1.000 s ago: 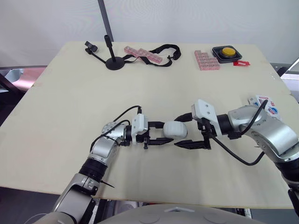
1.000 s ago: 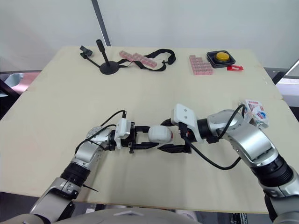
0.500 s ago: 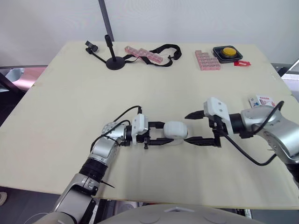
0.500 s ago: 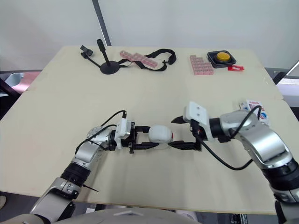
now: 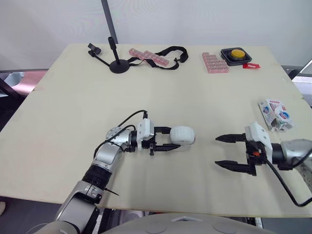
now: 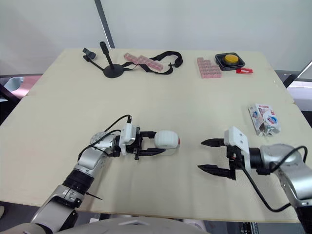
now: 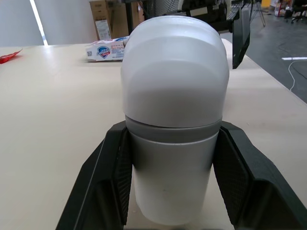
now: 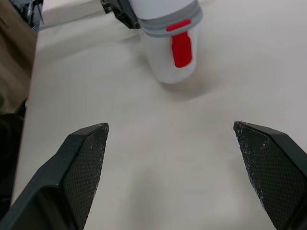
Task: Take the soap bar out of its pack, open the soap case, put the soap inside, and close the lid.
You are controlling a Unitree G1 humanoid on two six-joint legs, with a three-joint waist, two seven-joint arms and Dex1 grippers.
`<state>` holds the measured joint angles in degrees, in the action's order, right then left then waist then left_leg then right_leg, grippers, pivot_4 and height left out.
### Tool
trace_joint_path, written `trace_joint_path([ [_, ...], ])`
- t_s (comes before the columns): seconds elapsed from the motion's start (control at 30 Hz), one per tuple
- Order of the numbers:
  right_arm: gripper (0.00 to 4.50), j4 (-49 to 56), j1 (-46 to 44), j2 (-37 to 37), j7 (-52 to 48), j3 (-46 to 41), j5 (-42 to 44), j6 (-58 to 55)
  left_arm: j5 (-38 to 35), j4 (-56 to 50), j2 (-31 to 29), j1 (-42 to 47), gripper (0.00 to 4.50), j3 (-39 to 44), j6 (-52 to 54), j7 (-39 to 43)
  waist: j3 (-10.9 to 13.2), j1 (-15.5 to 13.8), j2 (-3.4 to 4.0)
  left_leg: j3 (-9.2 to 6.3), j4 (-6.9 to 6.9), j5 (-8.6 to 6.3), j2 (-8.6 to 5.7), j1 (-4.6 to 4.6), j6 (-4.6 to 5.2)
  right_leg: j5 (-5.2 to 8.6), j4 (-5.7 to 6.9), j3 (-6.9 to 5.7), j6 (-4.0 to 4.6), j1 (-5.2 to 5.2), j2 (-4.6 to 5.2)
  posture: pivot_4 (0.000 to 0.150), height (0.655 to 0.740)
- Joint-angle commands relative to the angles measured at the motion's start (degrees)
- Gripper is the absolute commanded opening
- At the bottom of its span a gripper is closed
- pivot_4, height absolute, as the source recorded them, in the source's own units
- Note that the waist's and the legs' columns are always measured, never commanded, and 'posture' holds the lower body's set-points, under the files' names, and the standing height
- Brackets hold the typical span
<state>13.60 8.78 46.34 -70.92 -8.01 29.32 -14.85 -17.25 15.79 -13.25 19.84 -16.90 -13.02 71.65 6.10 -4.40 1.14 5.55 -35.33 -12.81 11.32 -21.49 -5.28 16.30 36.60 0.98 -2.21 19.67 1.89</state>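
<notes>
A white soap case [image 5: 181, 136] with a grey seam and a red latch [image 8: 181, 49] lies closed on the table near the front middle. My left gripper [image 5: 168, 139] is shut on the soap case, one finger [image 7: 104, 191] on each side of it. My right gripper [image 5: 225, 151] stands open well to the right of the case, with nothing between its fingers [image 8: 81, 167]. The soap pack [image 5: 275, 115], a crumpled white, red and blue box, lies near the table's right edge.
At the back of the table stand a black mic stand [image 5: 117, 62], a black strap [image 5: 168, 52] with pink blocks, another pink block set [image 5: 215, 64] and a yellow button box [image 5: 237, 54]. Bare tabletop lies between the two grippers.
My right gripper has drawn back to the right from the case's end, staying wide open. The left gripper and the case have stayed put.
</notes>
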Motion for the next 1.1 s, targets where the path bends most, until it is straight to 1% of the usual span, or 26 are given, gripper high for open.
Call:
trace_joint_path([
  [0.03, 4.45, -3.48, 2.58, -1.93, -0.42, -2.13, -2.28, 7.99, 1.44, 1.31, -0.78, -0.11, 1.87, -0.38, 0.14, 0.1, 0.0, 0.01, -0.01, 0.0, 0.0, 0.0, 0.0, -0.01, 0.02, 0.0, 0.0, 0.0, 0.0, 0.0, 0.0, 0.15, 0.7395],
  [0.23, 4.45, -8.81, 4.55, -4.82, 1.06, -3.22, -3.92, 15.04, 1.47, 1.55, -0.81, 0.09, 1.87, -0.31, 0.14, 0.13, 0.0, 0.21, 0.0, 0.0, -0.01, -0.01, 0.0, 0.0, 0.1, 0.0, 0.02, 0.0, 0.01, 0.0, 0.03, 0.15, 0.7395],
  [0.4, 4.45, -11.97, 3.48, -5.45, 0.64, -4.27, -5.66, 23.73, 1.56, 1.17, -1.07, -0.25, 1.87, -0.37, 0.28, 0.06, 0.0, 0.31, 0.0, 0.0, -0.01, -0.01, 0.01, 0.0, 0.15, 0.0, 0.02, -0.01, 0.01, -0.01, 0.05, 0.15, 0.7395],
  [0.5, 3.6, -10.24, 1.58, -5.36, 0.29, -4.57, -2.79, 23.18, 1.56, 0.93, -1.13, -0.42, 1.87, -0.47, 0.39, 0.03, 0.0, 0.53, 0.0, 0.0, -0.01, 0.0, 0.01, 0.0, 0.17, 0.0, 0.02, -0.01, 0.01, -0.01, 0.05, 0.15, 0.7395],
  [0.53, 3.22, -9.22, 0.58, -5.26, 0.37, -4.5, -1.93, 22.57, 1.54, 0.94, -1.12, -0.42, 1.87, -0.51, 0.4, 0.03, 0.0, 0.54, 0.0, -0.01, -0.01, 0.01, 0.0, 0.01, 0.19, 0.0, 0.04, -0.01, 0.01, -0.01, 0.05, 0.15, 0.7395],
  [0.57, 3.02, -7.92, -0.8, -5.19, 0.85, -4.31, -1.32, 21.74, 1.52, 0.98, -1.11, -0.41, 1.87, -0.52, 0.38, 0.03, 0.0, 0.56, 0.0, -0.01, -0.01, 0.01, 0.0, 0.01, 0.2, 0.0, 0.04, -0.01, 0.01, -0.02, 0.05, 0.15, 0.7395],
  [0.63, 2.18, -5.05, -3.7, -5.21, 2.07, -3.74, 0.12, 19.46, 1.51, 1.07, -1.07, -0.36, 1.87, -0.52, 0.32, 0.03, 0.0, 0.66, 0.01, -0.01, -0.01, 0.02, 0.01, 0.03, 0.21, 0.0, 0.06, -0.01, 0.01, -0.02, 0.05, 0.15, 0.7395],
  [0.7, 1.69, -2.24, -6.39, -5.43, 3.23, -3.01, 1.44, 17.08, 1.5, 1.19, -1.0, -0.28, 1.87, -0.5, 0.25, 0.04, 0.0, 0.65, 0.01, -0.01, -0.01, 0.03, 0.01, 0.03, 0.22, 0.0, 0.08, -0.01, 0.01, -0.02, 0.05, 0.15, 0.7395],
  [0.73, 1.29, -0.41, -7.9, -5.57, 4.0, -2.47, 2.3, 15.45, 1.5, 1.21, -0.98, -0.24, 1.87, -0.5, 0.24, 0.03, 0.0, 0.62, 0.01, -0.02, -0.01, 0.03, 0.01, 0.04, 0.22, 0.0, 0.08, -0.01, 0.01, -0.01, 0.05, 0.15, 0.7395],
  [0.8, 0.67, 3.37, -10.74, -5.88, 5.62, -1.18, 4.04, 12.06, 1.51, 1.23, -0.96, -0.23, 1.87, -0.52, 0.17, 0.04, 0.0, 0.51, 0.01, -0.03, 0.0, 0.03, 0.01, 0.03, 0.22, 0.0, 0.07, -0.02, 0.0, -0.02, 0.04, 0.15, 0.7395],
  [0.83, 0.23, 5.2, -12.04, -6.02, 6.41, -0.44, 4.9, 10.42, 1.51, 1.25, -0.95, -0.24, 1.87, -0.52, 0.13, 0.04, 0.0, 0.47, 0.01, -0.05, 0.0, 0.04, 0.01, 0.04, 0.21, 0.0, 0.06, -0.04, 0.0, -0.02, 0.04, 0.15, 0.7395],
  [0.87, 0.03, 7.21, -13.4, -6.19, 7.22, 0.47, 5.8, 8.62, 1.52, 1.26, -0.95, -0.25, 1.87, -0.52, 0.1, 0.03, 0.0, 0.44, 0.01, -0.06, 0.0, 0.04, 0.01, 0.04, 0.21, 0.0, 0.06, -0.05, 0.0, 0.0, 0.04, 0.15, 0.7395],
  [1.03, 0.03, 14.74, -17.62, -6.47, 9.92, 4.26, 8.98, 1.44, 1.58, 1.06, -0.93, -0.31, 1.87, -0.52, 0.16, -0.14, 0.0, 0.29, 0.01, -0.06, 0.0, 0.05, -0.02, 0.05, 0.18, 0.0, 0.06, -0.05, 0.0, 0.03, 0.03, 0.15, 0.7395],
  [1.1, 0.03, 17.36, -18.53, -6.21, 11.17, 6.59, 8.78, -1.68, 1.61, 0.98, -0.92, -0.35, 1.87, -0.51, 0.18, -0.24, 0.01, 0.25, 0.0, -0.06, 0.01, 0.12, -0.04, 0.04, 0.04, 0.0, 0.04, -0.04, -0.01, 0.03, 0.03, 0.15, 0.7395],
])
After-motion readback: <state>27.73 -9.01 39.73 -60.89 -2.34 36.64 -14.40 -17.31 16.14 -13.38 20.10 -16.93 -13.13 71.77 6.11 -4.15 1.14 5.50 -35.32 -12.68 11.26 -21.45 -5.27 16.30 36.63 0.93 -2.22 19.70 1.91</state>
